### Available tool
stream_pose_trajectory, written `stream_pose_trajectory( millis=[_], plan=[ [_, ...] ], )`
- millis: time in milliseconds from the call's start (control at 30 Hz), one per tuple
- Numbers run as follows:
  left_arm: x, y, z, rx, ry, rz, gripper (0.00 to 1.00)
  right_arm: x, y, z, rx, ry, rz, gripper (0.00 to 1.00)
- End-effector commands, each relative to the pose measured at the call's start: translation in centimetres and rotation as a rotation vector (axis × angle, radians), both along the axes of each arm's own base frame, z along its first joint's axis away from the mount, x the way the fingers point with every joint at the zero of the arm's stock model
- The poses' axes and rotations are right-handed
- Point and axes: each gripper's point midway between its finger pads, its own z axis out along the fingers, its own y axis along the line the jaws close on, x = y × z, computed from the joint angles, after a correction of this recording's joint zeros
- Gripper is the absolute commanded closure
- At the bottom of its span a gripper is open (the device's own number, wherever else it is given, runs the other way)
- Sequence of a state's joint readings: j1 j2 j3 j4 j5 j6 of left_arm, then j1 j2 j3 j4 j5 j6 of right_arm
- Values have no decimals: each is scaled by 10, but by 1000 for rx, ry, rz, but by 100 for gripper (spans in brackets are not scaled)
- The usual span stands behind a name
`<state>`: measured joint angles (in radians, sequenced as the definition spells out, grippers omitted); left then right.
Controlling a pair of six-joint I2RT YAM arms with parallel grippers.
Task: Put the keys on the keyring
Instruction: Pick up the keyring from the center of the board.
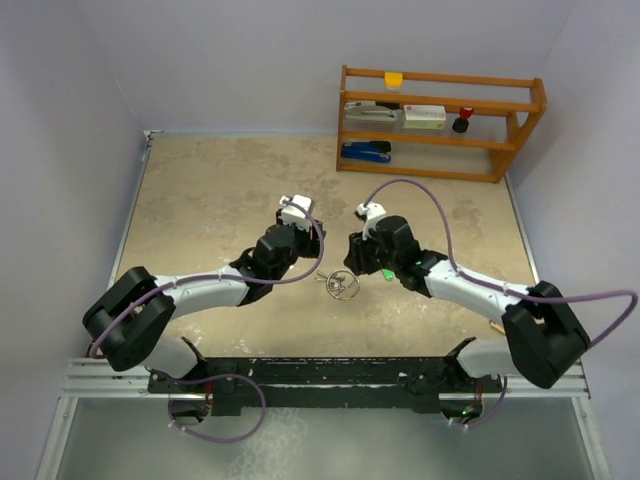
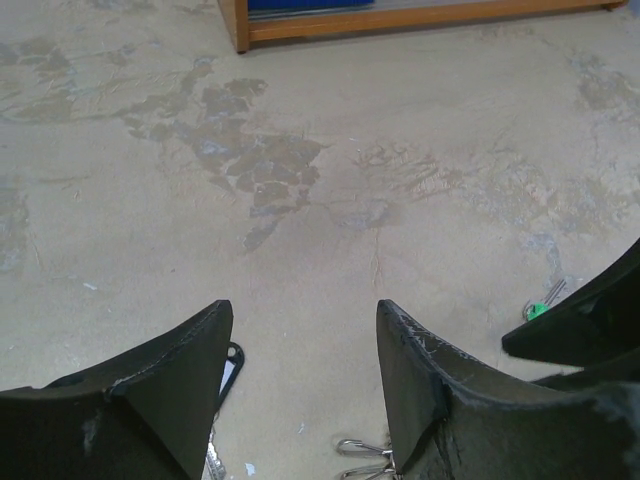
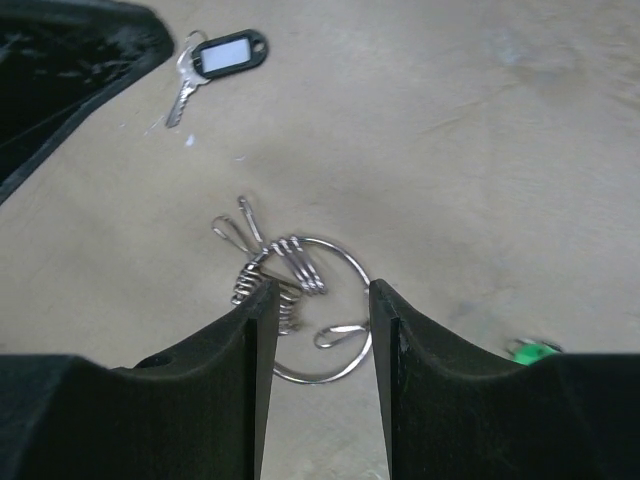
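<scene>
The keyring [image 1: 345, 285] lies flat right under the right gripper [image 3: 320, 300], whose jaws stand apart and empty, straddling the ring's near arc. Just to its right lies the green-headed key [image 3: 530, 350]. The left gripper [image 2: 305, 320], likewise spread and empty, is the farther one.

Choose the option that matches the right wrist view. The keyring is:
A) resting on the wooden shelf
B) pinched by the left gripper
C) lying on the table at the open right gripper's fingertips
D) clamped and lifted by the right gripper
C: the keyring lies on the table, and the right gripper is spread open over it with nothing clamped.
</scene>
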<state>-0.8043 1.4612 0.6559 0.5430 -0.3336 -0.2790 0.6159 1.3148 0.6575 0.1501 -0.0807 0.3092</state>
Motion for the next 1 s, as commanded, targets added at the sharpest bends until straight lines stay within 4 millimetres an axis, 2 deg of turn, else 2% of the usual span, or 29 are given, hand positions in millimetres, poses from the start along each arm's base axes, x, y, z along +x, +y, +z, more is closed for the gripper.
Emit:
stream_pose_trajectory(
  millis=[0, 133, 600, 667, 733, 967],
  plan=[
    [5, 7, 16, -58, -25, 44, 43, 5, 36, 17, 35, -58, 113, 56],
    [5, 16, 17, -69, -24, 84, 44, 10, 49, 13, 34, -54, 139, 56],
    [4, 73, 26, -136, -44, 313, 45, 17, 91, -12, 17, 2, 246, 58],
    [3, 77, 28, -134, -49, 324, 45, 12, 93, -21, 6, 21, 260, 58],
    [2, 79, 28, -131, -50, 329, 45, 17, 102, -15, 14, 8, 269, 59],
    [2, 83, 26, -125, -49, 335, 45, 15, 106, -30, -8, 34, 275, 61]
  ],
)
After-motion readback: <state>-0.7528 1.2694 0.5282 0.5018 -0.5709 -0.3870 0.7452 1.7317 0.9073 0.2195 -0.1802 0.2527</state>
